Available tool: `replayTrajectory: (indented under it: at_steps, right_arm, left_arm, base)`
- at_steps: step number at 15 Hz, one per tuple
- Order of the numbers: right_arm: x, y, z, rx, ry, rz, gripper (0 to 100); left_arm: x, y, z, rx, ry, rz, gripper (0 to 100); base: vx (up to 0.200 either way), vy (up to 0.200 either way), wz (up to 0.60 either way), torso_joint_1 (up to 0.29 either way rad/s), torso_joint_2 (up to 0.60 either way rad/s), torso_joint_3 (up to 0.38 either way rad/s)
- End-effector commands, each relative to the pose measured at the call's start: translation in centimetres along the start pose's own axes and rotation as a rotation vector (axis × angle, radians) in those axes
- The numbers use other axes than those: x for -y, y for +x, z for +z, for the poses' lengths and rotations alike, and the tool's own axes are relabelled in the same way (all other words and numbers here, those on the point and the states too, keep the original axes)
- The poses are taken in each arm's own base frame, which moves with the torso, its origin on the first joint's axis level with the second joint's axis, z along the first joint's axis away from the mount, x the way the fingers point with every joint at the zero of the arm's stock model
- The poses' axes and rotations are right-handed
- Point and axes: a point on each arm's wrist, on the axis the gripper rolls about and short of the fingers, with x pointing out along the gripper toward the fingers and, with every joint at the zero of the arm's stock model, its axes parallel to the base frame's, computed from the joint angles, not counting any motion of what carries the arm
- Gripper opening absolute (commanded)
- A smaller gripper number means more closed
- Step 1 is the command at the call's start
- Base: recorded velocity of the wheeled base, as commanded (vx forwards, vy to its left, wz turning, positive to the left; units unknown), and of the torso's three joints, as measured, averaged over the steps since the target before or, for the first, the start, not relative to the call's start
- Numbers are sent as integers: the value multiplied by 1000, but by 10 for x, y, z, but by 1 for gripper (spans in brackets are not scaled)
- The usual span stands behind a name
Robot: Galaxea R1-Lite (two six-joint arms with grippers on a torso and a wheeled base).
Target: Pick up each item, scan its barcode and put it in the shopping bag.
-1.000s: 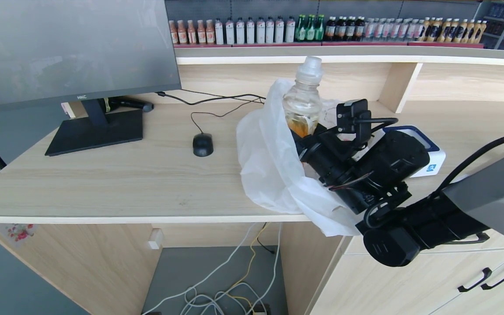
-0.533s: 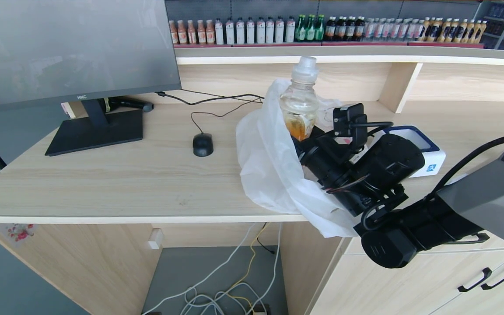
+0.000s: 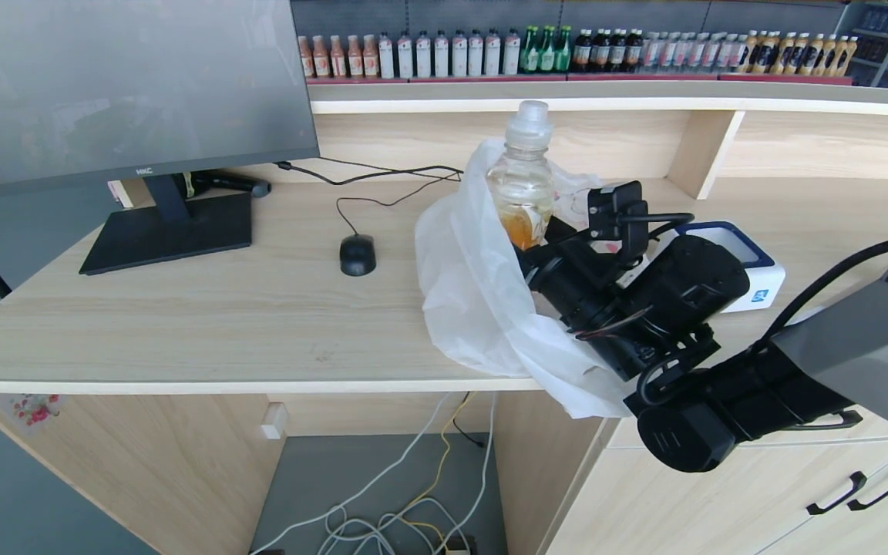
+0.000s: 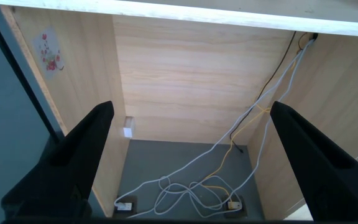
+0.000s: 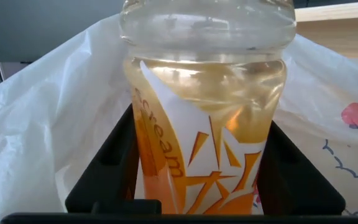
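While right pincer (image 3: 534,248) releases one bottle (image 3: 522,181) at one shopping bag's (image 3: 467,285) mouth, left pincer (image 4: 191,162) spread, empty.

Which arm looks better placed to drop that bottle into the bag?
The right. Its right end effector is opening around the clear plastic bottle with an orange label at the mouth of the white plastic shopping bag. The left end effector hangs open below the wooden counter.
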Motion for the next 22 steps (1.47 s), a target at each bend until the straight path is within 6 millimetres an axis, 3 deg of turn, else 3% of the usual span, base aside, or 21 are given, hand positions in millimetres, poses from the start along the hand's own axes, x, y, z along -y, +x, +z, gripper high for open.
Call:
replayTrajectory:
  at_steps: [1, 11, 22]
  right_arm:
    - [0, -1, 6, 11, 0, 0, 100]
    - [-2, -15, 21, 13, 12, 4, 100]
    - [-15, -52, 41, -39, 36, 29, 100]
  left_arm:
    - [0, 0, 0, 0, -1, 0, 100]
    - [0, 0, 0, 0, -1, 0, 100]
    - [0, 0, 0, 0, -1, -2, 100]
  base:
    - [0, 0, 0, 0, 0, 0]
    - [0, 0, 0, 0, 0, 0]
    - [0, 0, 0, 0, 0, 0]
